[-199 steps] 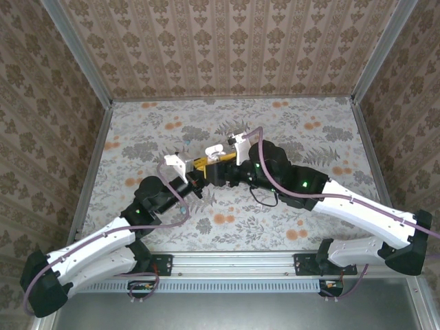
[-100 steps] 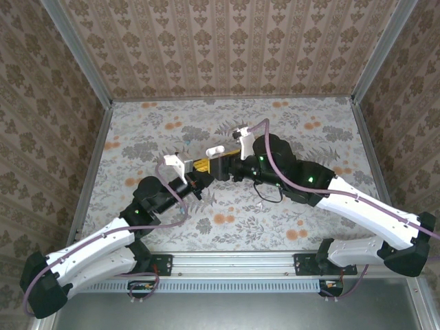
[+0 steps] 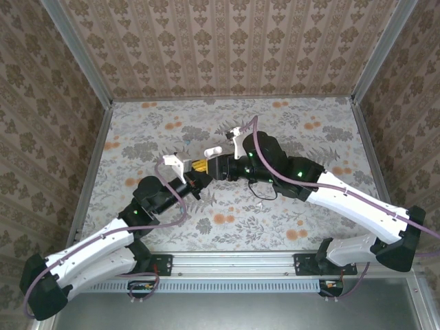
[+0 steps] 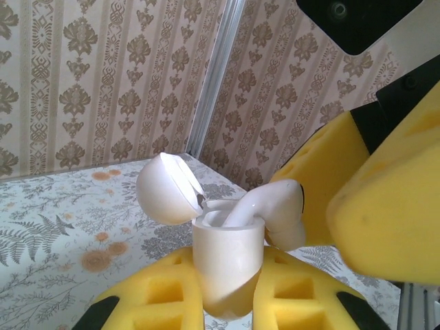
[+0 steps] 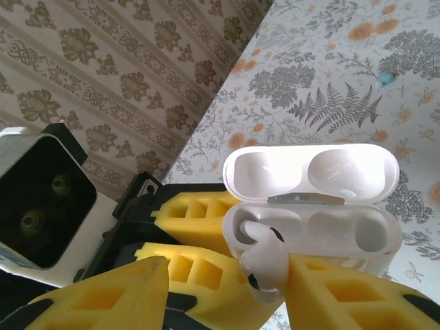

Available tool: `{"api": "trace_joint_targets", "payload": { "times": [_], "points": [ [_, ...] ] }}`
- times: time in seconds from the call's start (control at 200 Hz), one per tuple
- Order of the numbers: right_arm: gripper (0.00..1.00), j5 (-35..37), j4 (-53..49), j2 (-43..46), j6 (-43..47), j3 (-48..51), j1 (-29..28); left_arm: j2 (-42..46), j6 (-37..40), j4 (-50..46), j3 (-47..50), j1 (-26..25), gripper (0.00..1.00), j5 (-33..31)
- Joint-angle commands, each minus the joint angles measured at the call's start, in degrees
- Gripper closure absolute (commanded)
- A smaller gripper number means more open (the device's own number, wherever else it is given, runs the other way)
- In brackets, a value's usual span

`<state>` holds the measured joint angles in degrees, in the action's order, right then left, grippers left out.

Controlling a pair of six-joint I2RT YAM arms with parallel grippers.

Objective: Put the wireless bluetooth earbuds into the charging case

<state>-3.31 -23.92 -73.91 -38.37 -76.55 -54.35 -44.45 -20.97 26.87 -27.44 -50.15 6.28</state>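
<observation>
The left gripper (image 4: 227, 306) is clamped on the body of the open white charging case (image 4: 227, 258), below its lid. An earbud (image 5: 265, 265) sits stem-first in one socket, with its head leaning out. The right gripper (image 5: 227, 271) brackets it half-open, one pad touching. The bud is light, glossy hard plastic and likely slippery, so it is best pinched gently across the head.

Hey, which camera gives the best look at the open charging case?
The right wrist view: it looks into the charging case, lid up, both sockets showing, a white earbud leaning in one. The left wrist view shows it side-on; the top view shows little of it.
</observation>
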Motion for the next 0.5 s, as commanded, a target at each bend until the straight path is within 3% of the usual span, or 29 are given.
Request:
{"api": "trace_joint_targets", "payload": {
  "times": [0.0, 0.27, 0.495],
  "points": [
    [0.57, -0.87, -3.11, -1.28, -0.96, -2.12, -0.06, 1.89, -0.48, 3.01, -0.16, -0.11, 1.0, 0.95],
    [0.75, 0.59, -8.88, -2.12, 3.44, -5.57, 0.67, 3.52, -0.82, 2.11, 0.77, 0.48, 1.0, 1.42],
    [0.85, -3.24, -13.33, -2.36, 12.32, -8.68, 2.27, 4.76, -1.27, -0.77, 0.36, 2.28, 1.0, 6.63]
  ]
}}
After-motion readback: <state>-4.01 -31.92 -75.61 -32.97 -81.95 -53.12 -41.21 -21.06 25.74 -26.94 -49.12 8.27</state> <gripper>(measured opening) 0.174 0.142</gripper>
